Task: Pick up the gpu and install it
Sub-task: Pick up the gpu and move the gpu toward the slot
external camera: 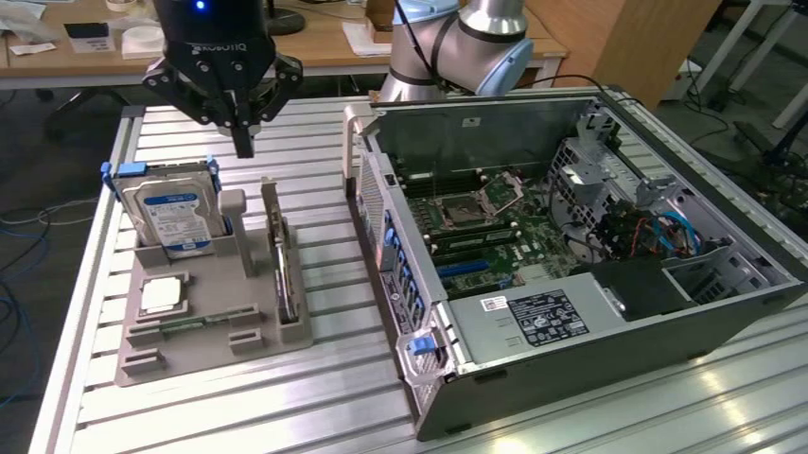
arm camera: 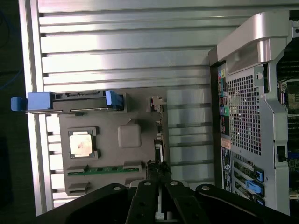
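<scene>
A black gripper (external camera: 244,149) hangs in the air toward the exterior view's left, pointing straight down. Its two fingers (external camera: 244,132) are pressed together, closed on themselves, and taper to one narrow tip. Above them, angled black linkages (external camera: 170,83) spread out to either side below a black wrist housing (external camera: 208,43) with a small blue light glowing on it. Further toward the exterior view's right, a silver arm (external camera: 486,21) with pale blue joint caps curves downward. In the wrist view, the gripper (arm camera: 159,175) shows as dark fingers lying side by side, tips together.
</scene>
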Controlling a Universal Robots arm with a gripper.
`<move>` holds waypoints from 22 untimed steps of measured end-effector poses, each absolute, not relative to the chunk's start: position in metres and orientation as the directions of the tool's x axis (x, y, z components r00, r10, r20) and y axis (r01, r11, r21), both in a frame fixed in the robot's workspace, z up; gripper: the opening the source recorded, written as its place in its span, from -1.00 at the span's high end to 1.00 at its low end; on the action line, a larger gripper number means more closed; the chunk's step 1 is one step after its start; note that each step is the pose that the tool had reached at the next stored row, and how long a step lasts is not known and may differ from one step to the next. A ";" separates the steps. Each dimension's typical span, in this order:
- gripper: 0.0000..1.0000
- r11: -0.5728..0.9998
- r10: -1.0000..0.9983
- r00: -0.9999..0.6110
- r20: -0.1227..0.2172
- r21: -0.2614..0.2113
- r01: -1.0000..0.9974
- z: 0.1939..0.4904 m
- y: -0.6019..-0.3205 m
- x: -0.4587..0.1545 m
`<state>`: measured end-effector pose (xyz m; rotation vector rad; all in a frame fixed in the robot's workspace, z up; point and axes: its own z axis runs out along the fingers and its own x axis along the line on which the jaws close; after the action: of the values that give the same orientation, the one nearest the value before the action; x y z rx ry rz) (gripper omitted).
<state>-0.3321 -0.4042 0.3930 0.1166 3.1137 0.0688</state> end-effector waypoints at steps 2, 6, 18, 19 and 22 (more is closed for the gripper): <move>0.54 0.996 0.075 -0.997 -0.023 0.045 0.074 0.393 -0.404 -0.332; 0.30 0.996 0.075 -0.997 -0.023 0.045 0.074 0.393 -0.404 -0.332; -0.18 0.999 0.032 -0.999 -0.014 0.043 0.031 0.386 -0.407 -0.332; -0.18 0.999 0.032 -0.999 -0.014 0.043 0.031 0.385 -0.407 -0.332; -0.18 0.999 0.032 -0.999 -0.015 0.043 0.031 0.382 -0.408 -0.332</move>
<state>-0.3323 -0.4080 0.3815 0.0489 3.1246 0.0665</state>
